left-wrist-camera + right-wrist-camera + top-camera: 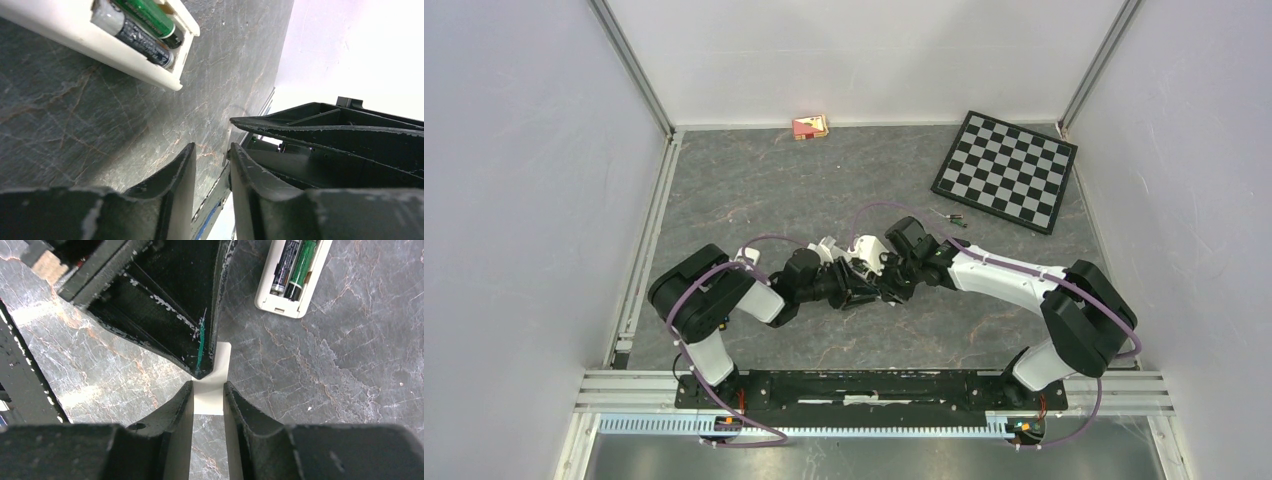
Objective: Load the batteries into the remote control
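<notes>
The tabletop (pixel 754 190) is dark grey stone, veined in white and rusty brown. At two o'clock on it lies a checkerboard (pixel 1005 170) of black and pale grey squares. At twelve o'clock, against the white back wall (pixel 864 50), a small box (pixel 810 127) shows red and yellow. The left arm (pixel 699 295) and right arm (pixel 999 272) are black with white sections, looped with purple cables (pixel 874 206). The remote control (pixel 280 307) is creamy white. In its open bay the black battery (pixel 284 265) carries grey print, and the green battery (pixel 304 262) has a black end. The battery cover (pixel 210 395) is the same cream. The left gripper (pixel 212 150) has black fingers (pixel 165 315), scuffed whitish, one streaked green.
</notes>
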